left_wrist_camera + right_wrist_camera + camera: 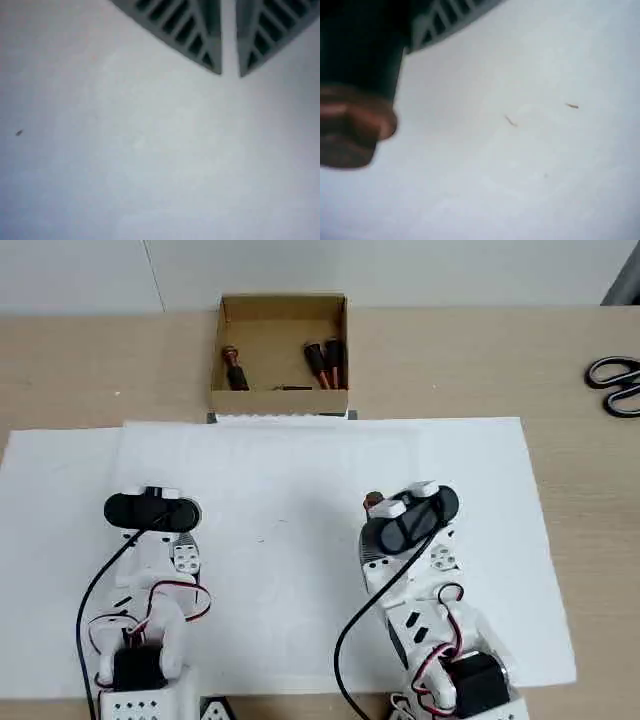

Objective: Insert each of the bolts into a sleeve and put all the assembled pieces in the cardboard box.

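Note:
The cardboard box (283, 400) stands at the far middle of the table and holds three assembled pieces (326, 363), dark sleeves with reddish bolts. My right gripper (405, 47) is shut on another piece, a black sleeve with a brown bolt end (350, 125), just above the white paper. In the high view that piece (374, 503) pokes out beside the right arm's wrist (410, 518). My left gripper (229, 72) hangs low over bare paper, its two ribbed fingers (200, 45) almost together with nothing between them. The left arm (150, 540) sits at the near left.
A large white paper sheet (290, 540) covers the work area, with a few small specks (571, 105) on it. Scissors (615, 383) lie at the far right edge of the wooden table. Open paper lies between the arms and the box.

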